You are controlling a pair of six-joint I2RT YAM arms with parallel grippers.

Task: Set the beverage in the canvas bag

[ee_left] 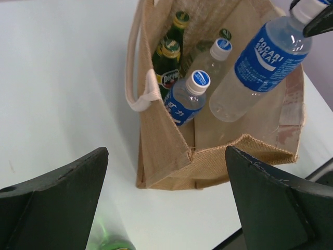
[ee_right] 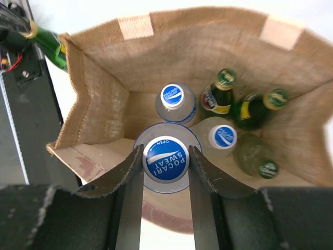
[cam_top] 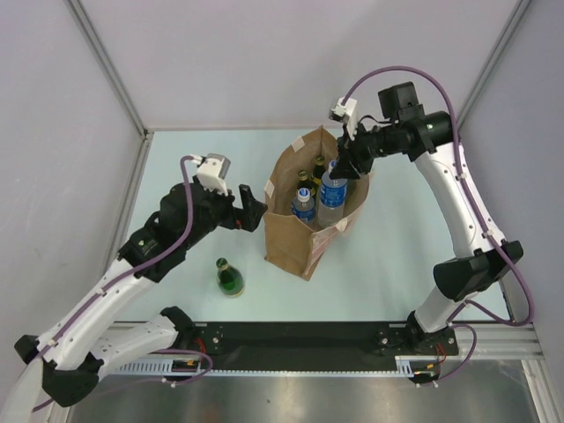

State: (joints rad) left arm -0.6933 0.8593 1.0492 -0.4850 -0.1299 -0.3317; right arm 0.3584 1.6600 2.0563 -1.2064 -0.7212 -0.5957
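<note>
The right gripper (ee_right: pixel 165 154) clenches the Pocari Sweat bottle (ee_left: pixel 266 61) by its neck, so it hangs cap-up inside the canvas bag (cam_top: pixel 286 242) mouth, beside other bottles; the left gripper (cam_top: pixel 254 211) gapes empty near the bag; a green glass bottle (cam_top: pixel 231 278) stands on the desk (cam_top: pixel 397 238).

The canvas bag (cam_top: pixel 295 238) is tan-brown burlap weave with pale cream handles (ee_left: pixel 150 89), and the Pocari Sweat bottle (ee_left: pixel 263 60) is clear with a bright blue label, white lettering and a blue-and-white cap. Rest of the lot is dark green glass bottles (ee_right: pixel 250 110) with gold-yellow caps plus small clear bottles (ee_right: pixel 171 97) with blue-and-white caps, and the loose bottle (cam_top: pixel 231 278) is green too. Oh, and the desk (cam_top: pixel 397 247) is a pale minty white, arms (cam_top: pixel 460 207) white with black joints, cables (cam_top: pixel 398 69) purple.
</note>
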